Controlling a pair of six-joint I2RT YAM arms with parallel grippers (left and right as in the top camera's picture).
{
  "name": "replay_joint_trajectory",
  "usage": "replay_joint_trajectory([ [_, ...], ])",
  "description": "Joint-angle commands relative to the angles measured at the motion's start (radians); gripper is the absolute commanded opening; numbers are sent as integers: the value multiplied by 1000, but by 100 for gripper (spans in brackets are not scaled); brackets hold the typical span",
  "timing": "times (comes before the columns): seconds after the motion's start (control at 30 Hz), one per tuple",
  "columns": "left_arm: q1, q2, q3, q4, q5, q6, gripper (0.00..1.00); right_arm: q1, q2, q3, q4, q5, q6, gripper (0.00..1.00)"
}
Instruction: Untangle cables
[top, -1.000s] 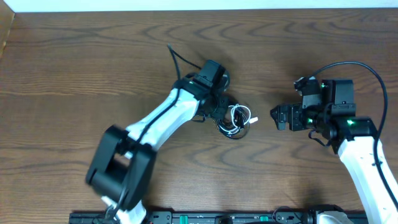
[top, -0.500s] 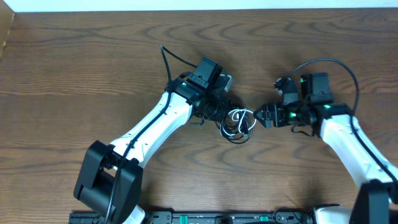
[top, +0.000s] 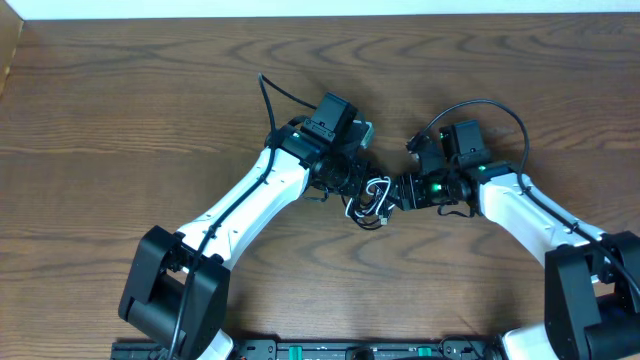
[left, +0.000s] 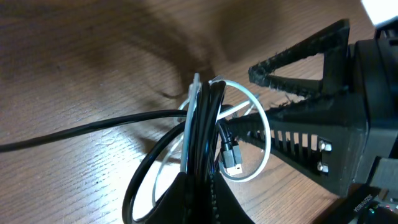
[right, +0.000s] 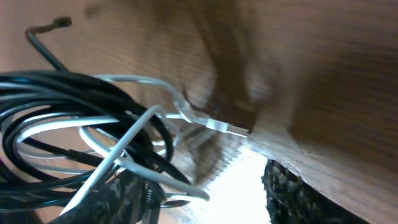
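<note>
A tangled bundle of the black cable (top: 364, 212) and the white cable (top: 379, 187) hangs at the table's middle. My left gripper (top: 356, 186) is shut on it, with black and white strands pinched between its fingers (left: 202, 186). The black cable (left: 74, 130) trails left, and a white loop (left: 239, 87) and a plug (left: 233, 163) hang right. My right gripper (top: 398, 192) faces the bundle from the right, its jaws apart around the white loop (left: 242, 102). In the right wrist view, white strands (right: 124, 146) and black coils (right: 62, 84) lie against the left finger of that gripper (right: 208, 186).
The brown wooden table (top: 120, 100) spreads round both arms. A thick black wire (top: 275, 95) runs off the left arm's wrist, and another (top: 500, 110) loops over the right arm. A black rail (top: 330, 350) lines the front edge.
My right arm has swung left from the table's right side up to the bundle, its jaws narrowing. The left gripper shifted slightly and kept its hold.
</note>
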Motion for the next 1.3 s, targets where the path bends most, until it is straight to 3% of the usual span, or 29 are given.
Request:
replay_joint_trajectory([
  [0.0, -3, -2, 0, -3, 21, 5, 8, 16, 7, 17, 2, -12, 8, 55],
  [0.33, -3, -2, 0, -3, 46, -21, 7, 21, 7, 17, 47, -78, 26, 29],
  [0.6, -2, -2, 0, 8, 167, -5, 8, 21, 7, 17, 47, -77, 26, 26],
  [0.77, -2, -2, 0, 7, 167, -5, 7, 21, 8, 17, 45, -62, 26, 1],
  [1.03, 16, -2, 0, -1, 146, 0, 8, 21, 8, 16, -23, 124, 26, 1],
  [1.1, 29, -2, 0, -22, 71, 0, 8, 21, 8, 16, -56, 209, 36, 1],
  [1.27, 79, -2, 0, -105, -179, -2, 7, 20, 8, 16, -153, 476, 214, 1],
])
